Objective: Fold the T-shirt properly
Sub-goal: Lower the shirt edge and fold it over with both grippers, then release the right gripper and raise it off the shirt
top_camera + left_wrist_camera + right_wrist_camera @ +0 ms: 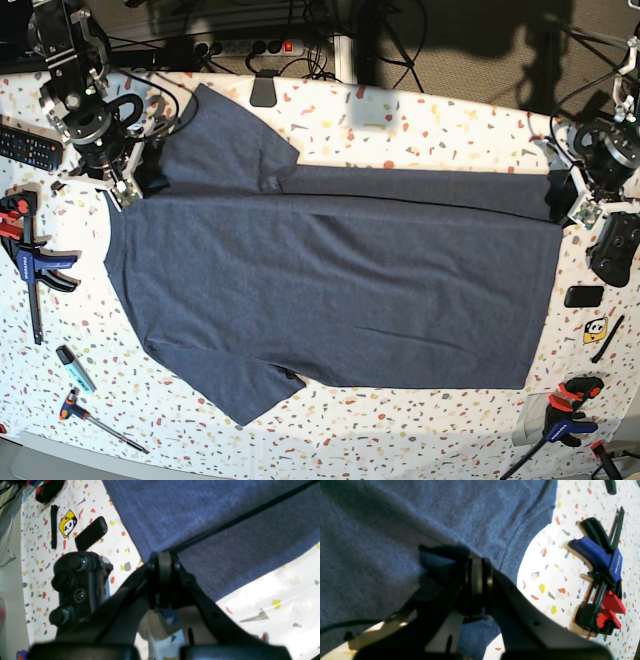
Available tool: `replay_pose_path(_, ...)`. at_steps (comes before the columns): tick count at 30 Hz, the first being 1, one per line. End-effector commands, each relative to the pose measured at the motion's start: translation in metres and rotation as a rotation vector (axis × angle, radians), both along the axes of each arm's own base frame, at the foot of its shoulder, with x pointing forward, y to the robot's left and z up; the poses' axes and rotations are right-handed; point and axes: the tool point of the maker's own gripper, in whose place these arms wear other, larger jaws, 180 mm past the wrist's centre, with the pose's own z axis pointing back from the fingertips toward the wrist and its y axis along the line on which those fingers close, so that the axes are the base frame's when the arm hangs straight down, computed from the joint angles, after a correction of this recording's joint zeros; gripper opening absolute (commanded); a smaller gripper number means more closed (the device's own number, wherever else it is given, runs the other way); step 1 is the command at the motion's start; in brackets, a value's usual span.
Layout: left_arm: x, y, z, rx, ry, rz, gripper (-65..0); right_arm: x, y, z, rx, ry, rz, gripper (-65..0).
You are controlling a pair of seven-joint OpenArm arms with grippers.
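T-shirt [330, 290] lying soft and limp between both arms, sagging wherever unsupported; left gripper [162, 560] and right gripper [477, 577] each pinching folded cloth, clamping its far edge

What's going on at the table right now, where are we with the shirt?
Both arms are pinching the T-shirt, which lies spread across the speckled table. The right tool is shut on the cloth near the shoulder end, and the left tool is shut on the hem corner at the other end. A long strip along the far edge is already turned over. Both sleeves still stick out, so the fold is in its early stages.
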Motion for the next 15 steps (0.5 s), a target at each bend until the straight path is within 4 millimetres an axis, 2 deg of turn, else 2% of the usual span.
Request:
replay_pose_path(1, 0.012, 0.006, 0.018, 0.008, -0.059, 0.004, -65.0, 0.009, -0.004, 0.013, -0.013, -0.043, 0.010, -65.0)
replay_pose_path(2, 0.012, 0.006, 0.018, 0.008, -0.061, 0.004, -65.0, 0.009, -0.004, 0.013, -0.013, -0.043, 0.010, -65.0)
replay_pose_path(3, 0.012, 0.006, 0.018, 0.008, -0.061, 0.004, -59.8, 0.009, -0.004, 0.013, -0.013, -0.043, 0.009, -65.0)
replay_pose_path(4, 0.013, 0.006, 0.019, 0.007, -0.065, 0.003, -52.5, 0.009, -0.004, 0.013, -0.013, -0.044, 0.009, -60.4)
replay_pose_path(5, 0.014, 0.006, 0.020, 0.007, -0.066, 0.004, -46.5, 0.009, -0.004, 0.013, -0.013, -0.044, 0.010, -53.0)
replay_pose_path(6, 0.016, 0.007, 0.022, 0.009, -0.074, 0.010, -42.9, 0.009, -0.004, 0.013, -0.014, -0.044, 0.010, -45.8)
replay_pose_path(8, 0.020, 0.014, 0.026, 0.024, -0.095, 0.048, -41.7, 0.010, -0.004, 0.014, -0.014, -0.047, 0.009, -36.4)
replay_pose_path(15, 0.026, 0.029, 0.029, 0.062, -0.094, 0.112, -41.7, 0.020, -0.003, 0.029, -0.017, -0.098, -0.001, -35.5)
